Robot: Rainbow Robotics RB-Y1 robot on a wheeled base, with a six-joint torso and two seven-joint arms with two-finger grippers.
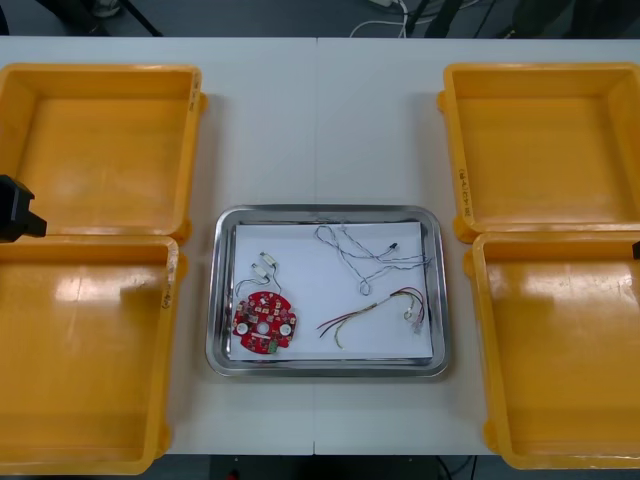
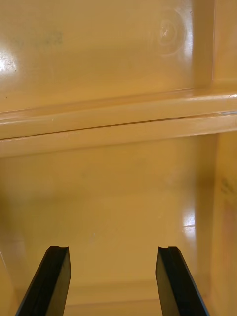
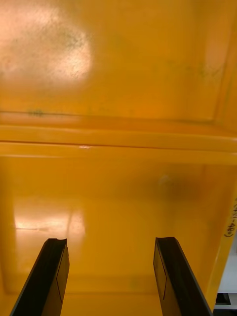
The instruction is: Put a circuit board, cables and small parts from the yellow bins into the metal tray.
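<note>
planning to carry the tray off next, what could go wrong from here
The cables lie loose and looped in the tray, and could snag or spill if it is tilted. The left gripper and right gripper hang open over bins, near the walls between them; a careless move might strike a rim.

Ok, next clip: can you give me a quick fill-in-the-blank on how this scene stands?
1. The red circuit board lies in the metal tray's near ___ corner.
2. All ___ yellow bins hold nothing.
3. The left end effector and right end effector are both ___ above bins.
Missing words: left; four; open.
</note>
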